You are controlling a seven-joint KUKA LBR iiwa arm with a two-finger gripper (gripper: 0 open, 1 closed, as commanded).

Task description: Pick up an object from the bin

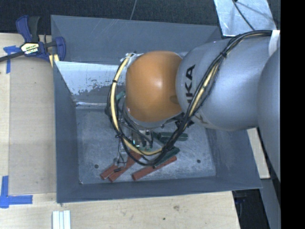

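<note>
Grey bin (pixel 66 142) held the arm, low over its middle, orange cover (pixel 152 87) on top.
Gripper (pixel 135 144) sat under the cover, open or closed couldn't be told; left brown stick (pixel 114 171) and right brown stick (pixel 152 169) lay at the bin's near edge, just below it.

I have bare floor to pass along the left side of the bin (pixel 90 142) and in its right front corner. The arm (pixel 228 89) and its orange cover (pixel 152 85) block the middle, with cables (pixel 116 104) looping below. Brown strips (pixel 153 169) lie by the front wall, and a dark green piece (pixel 172 137) is just behind them.
</note>
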